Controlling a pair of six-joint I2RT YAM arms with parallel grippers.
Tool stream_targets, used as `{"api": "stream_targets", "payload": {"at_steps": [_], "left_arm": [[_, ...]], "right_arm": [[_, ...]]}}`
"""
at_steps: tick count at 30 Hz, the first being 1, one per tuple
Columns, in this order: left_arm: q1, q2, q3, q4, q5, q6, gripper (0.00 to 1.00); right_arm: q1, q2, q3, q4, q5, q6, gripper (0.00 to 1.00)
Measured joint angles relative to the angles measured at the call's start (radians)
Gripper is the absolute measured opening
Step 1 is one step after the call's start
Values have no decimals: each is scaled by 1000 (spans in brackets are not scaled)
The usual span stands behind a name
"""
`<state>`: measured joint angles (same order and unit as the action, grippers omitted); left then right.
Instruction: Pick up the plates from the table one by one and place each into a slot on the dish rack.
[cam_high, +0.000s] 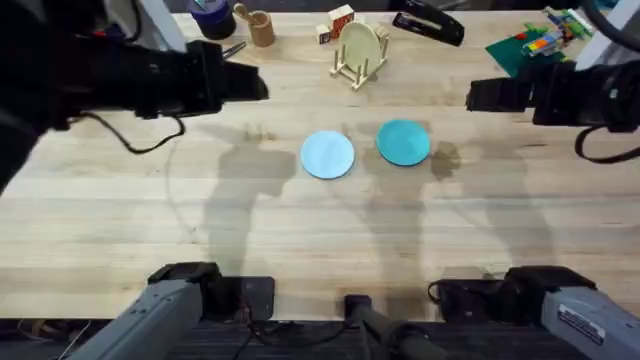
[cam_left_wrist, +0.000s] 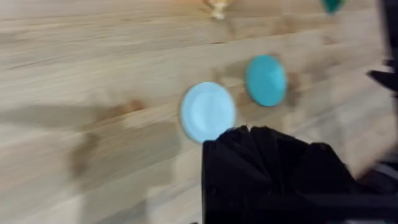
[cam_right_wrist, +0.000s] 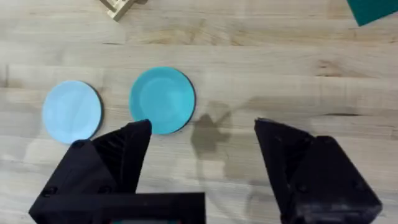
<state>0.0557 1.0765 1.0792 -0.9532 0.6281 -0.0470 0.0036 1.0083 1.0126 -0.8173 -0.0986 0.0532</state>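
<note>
Right end effector (cam_right_wrist: 202, 165): fingers spread wide, grasping nothing, raised above the table (cam_high: 120, 230) near the teal plate (cam_high: 403, 141)
Left end effector (cam_high: 245, 82): raised at the far left; its state cannot be told
Plates: pale blue plate (cam_high: 327, 155) and teal plate flat, side by side, slightly apart
Dish rack (cam_high: 360, 52): behind them, holding a cream plate (cam_high: 354, 45)

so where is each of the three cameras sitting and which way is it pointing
overhead: fixed above the arms' bases, looking down and forward over the table at both plates and the dish rack; both arms and bases show.
left wrist: rides the left arm, looking down at the tabletop; the left gripper shows as a dark blur.
right wrist: rides the right arm, looking down; the right gripper is open.
shared: all three show the light blue plate beside the teal plate, both flat on the table.
</note>
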Motion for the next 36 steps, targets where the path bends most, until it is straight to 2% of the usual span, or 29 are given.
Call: {"api": "stream_targets", "payload": {"at_steps": [5,10,14,22,30,36], "left_arm": [[8,99,-74,90,182,9,42],[8,181,-173,165,269,10,42],[8,222,-233,236,295,8,42],[8,317,-276,337,322,5,42],[8,454,-276,374,335,14,42],[5,544,-276,378,348,54,42]], "right_arm": [[0,0,0,0,0,0,996],[0,0,0,0,0,0,996],[0,0,0,0,0,0,996],[0,0,0,0,0,0,995],[0,0,0,0,0,0,996],[0,0,0,0,0,0,995]]}}
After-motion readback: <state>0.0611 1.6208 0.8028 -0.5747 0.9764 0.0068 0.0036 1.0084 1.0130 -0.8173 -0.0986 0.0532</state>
